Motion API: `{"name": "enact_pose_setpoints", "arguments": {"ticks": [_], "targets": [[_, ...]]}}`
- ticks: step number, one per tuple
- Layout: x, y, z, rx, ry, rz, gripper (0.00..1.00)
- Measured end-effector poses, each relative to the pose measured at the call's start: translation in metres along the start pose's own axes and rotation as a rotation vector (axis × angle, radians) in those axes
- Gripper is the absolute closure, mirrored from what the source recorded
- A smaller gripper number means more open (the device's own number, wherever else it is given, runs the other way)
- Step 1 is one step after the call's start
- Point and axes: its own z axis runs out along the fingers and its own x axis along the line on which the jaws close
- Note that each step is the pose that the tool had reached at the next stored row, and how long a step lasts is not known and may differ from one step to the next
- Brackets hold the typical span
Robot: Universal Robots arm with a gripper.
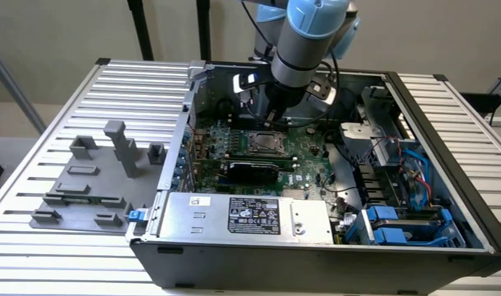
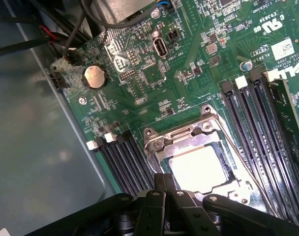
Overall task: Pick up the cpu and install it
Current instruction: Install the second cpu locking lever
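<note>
pincer [image 2: 165, 183] closed and empty just above the cpu [image 2: 196, 168]; cpu seated in socket frame [image 2: 162, 142]

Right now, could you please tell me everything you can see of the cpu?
The cpu is a small flat square chip with a pale silvery metal top that catches the light. It lies level inside the socket frame on the green motherboard, between banks of black memory slots. The metal frame surrounds its edges. The shut hand hovers at its near edge; whether they touch is unclear. In the exterior view it sits mid-board, below the arm.
</note>
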Motion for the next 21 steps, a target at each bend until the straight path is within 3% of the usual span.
{"name": "enact_pose_setpoints", "arguments": {"ticks": [5, 12, 21], "targets": [[-0.010, 0.0034, -0.0106, 0.0005, -0.0002, 0.000, 0.89], [-0.026, 0.0067, -0.0372, 0.0005, -0.0004, 0.000, 0.89], [-0.051, 0.0049, -0.0499, 0.0005, -0.0001, 0.000, 0.89]]}}
